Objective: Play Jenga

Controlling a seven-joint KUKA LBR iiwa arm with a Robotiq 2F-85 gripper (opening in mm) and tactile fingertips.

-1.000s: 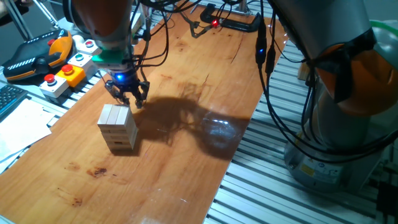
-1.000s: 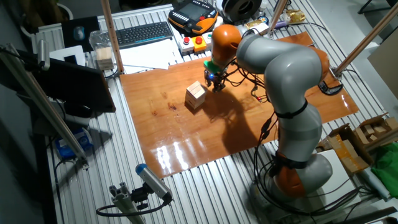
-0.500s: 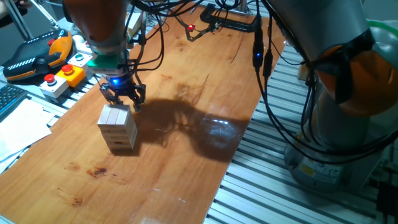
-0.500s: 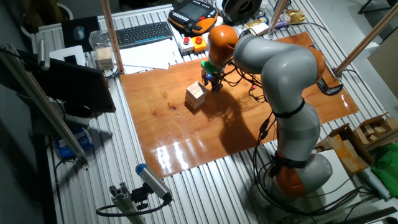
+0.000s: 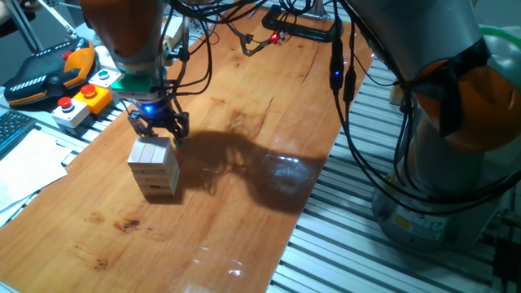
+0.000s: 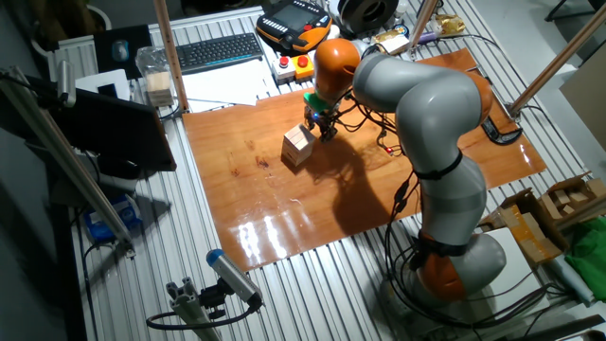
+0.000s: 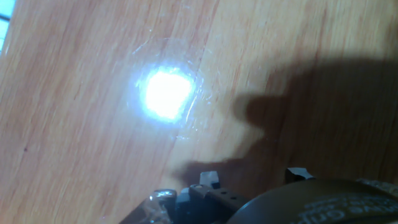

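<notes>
The Jenga tower [image 5: 153,167] of pale wooden blocks stands on the wooden table [image 5: 244,212], a few crossed layers high; it also shows in the other fixed view [image 6: 298,147]. My gripper [image 5: 158,132] hangs just behind the tower's top far edge, fingers spread and empty, seemingly not touching it. The other fixed view shows the gripper [image 6: 319,127] right beside the tower. The hand view shows only bare table with a bright glare and two fingertips [image 7: 209,178] apart at the bottom; the tower is out of that view.
Grey boxes with coloured push-buttons [image 5: 83,98] and an orange teach pendant [image 5: 45,73] lie left of the table. Papers [image 5: 24,163] and a keyboard [image 6: 218,52] lie beyond. Cables [image 5: 277,32] cross the far end. The robot base [image 5: 440,163] stands to the right.
My gripper has barely moved and is still just behind the tower's top edge. The tower has not moved.
</notes>
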